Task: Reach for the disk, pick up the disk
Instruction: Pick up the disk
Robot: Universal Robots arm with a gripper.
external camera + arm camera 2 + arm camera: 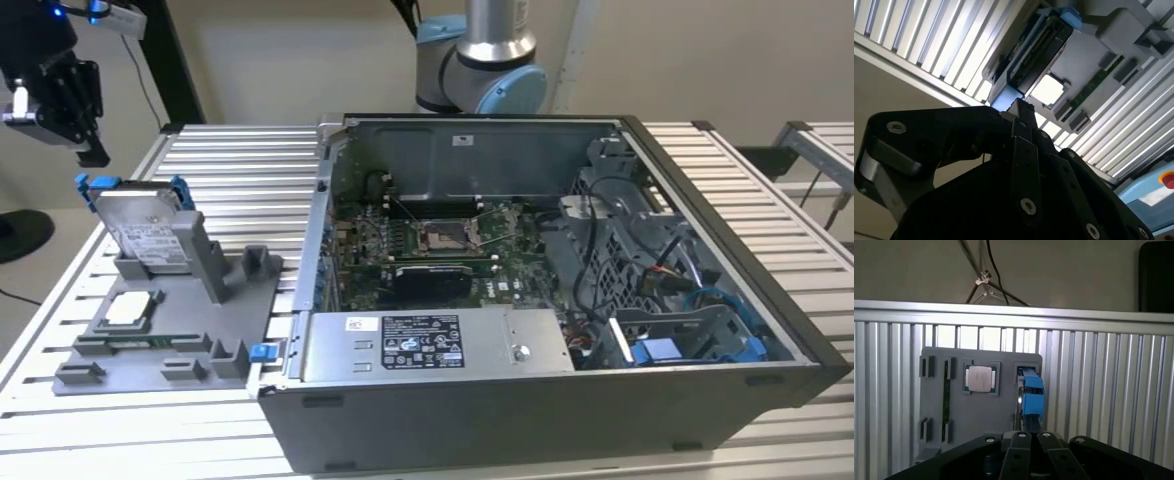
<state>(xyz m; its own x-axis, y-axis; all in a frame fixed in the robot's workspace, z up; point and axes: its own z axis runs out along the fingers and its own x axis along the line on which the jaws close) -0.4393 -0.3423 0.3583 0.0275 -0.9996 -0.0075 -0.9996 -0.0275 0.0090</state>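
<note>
Standing on edge in a slot of the grey holder (187, 345), the disk (144, 228) leans slightly, with its labelled face turned toward the exterior camera. Blue rails run along its narrow sides. A small square chip (130, 308) lies flat in a pocket of the same holder, just beside the disk's foot. Holder and case both rest on the slatted metal table (747, 170).

The gripper (91, 150) hangs above the disk and toward the exterior view's left, well apart from it and holding nothing. In both wrist views its fingers appear drawn together, tip to tip.

Handling, by judgement: the disk is a stiff metal block, probably heavy for its size, and will not bend under a firm squeeze. Its broad faces are smooth and may slip. The plastic rails likely give better friction but could flex. The upper half stands free of the slot, so the best hold seems to be across the thin body near the top edge, centred so that it does not swing. Knocks and drops should be avoided, since such a part is sensitive to shock.
</note>
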